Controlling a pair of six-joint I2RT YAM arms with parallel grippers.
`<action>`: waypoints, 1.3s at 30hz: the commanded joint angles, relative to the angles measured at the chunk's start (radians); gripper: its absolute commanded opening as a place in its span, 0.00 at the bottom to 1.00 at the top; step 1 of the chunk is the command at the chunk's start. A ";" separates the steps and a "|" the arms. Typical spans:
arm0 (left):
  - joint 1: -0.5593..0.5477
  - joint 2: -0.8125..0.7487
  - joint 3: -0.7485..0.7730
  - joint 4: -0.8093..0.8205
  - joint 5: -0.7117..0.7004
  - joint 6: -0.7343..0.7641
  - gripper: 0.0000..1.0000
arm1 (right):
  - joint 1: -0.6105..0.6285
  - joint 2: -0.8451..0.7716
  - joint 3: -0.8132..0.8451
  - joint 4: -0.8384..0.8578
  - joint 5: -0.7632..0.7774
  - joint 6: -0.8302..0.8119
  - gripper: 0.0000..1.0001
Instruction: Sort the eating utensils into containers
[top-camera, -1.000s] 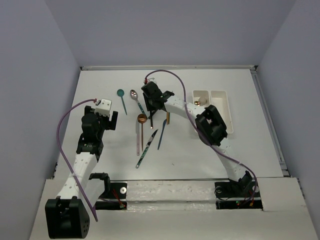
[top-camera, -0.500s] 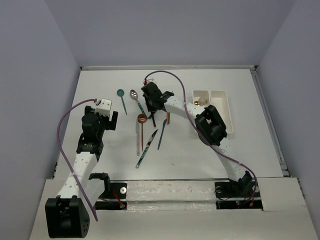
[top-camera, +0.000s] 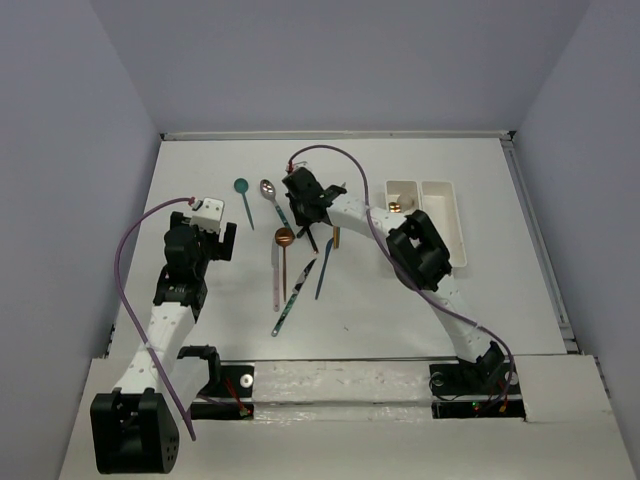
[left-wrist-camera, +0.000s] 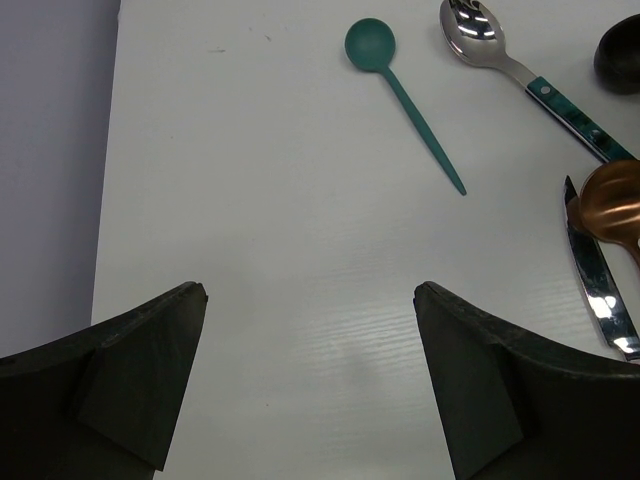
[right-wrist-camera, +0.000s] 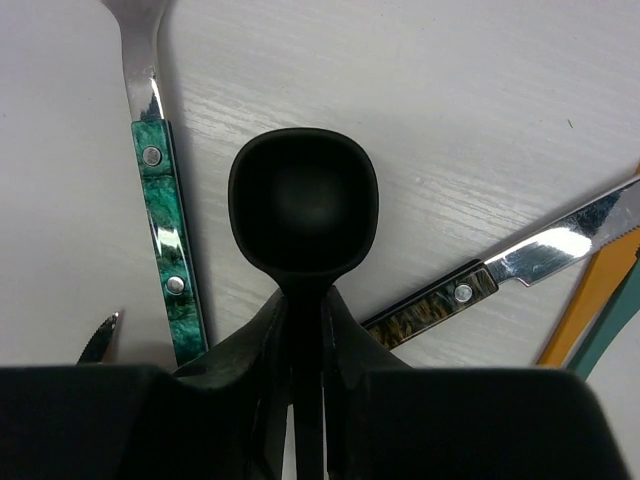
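My right gripper (right-wrist-camera: 305, 300) is shut on the neck of a black spoon (right-wrist-camera: 303, 200), whose bowl points away from the camera just above the table. From above, that gripper (top-camera: 303, 207) sits over the scattered eating utensils at table centre. Beside it lie a teal-handled silver spoon (right-wrist-camera: 165, 240) and a brown-handled knife (right-wrist-camera: 500, 275). A teal spoon (top-camera: 243, 198), a copper spoon (top-camera: 285, 250), a pink utensil (top-camera: 275, 278) and a blue one (top-camera: 324, 268) lie nearby. The white containers (top-camera: 447, 218) stand at the right. My left gripper (left-wrist-camera: 310, 290) hovers open over bare table.
A copper-coloured utensil end (top-camera: 394, 206) shows in the left tray. A teal-handled knife (top-camera: 293, 298) lies nearest the arm bases. A yellow utensil (right-wrist-camera: 590, 300) and a teal one cross at the right wrist view's right edge. Walls bound the table on three sides.
The right gripper's fingers have closed in on the black spoon's handle and the arm has shifted slightly. The left arm has not moved.
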 joint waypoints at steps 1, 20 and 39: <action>0.002 0.003 0.006 0.059 -0.010 -0.007 0.99 | 0.005 -0.053 0.006 0.002 0.007 -0.028 0.00; 0.004 0.018 -0.027 0.140 0.013 -0.001 0.99 | -0.389 -0.883 -0.857 0.219 0.051 -0.029 0.00; 0.000 0.122 0.005 0.341 0.082 -0.079 0.97 | -0.431 -0.664 -0.833 0.255 -0.004 -0.054 0.51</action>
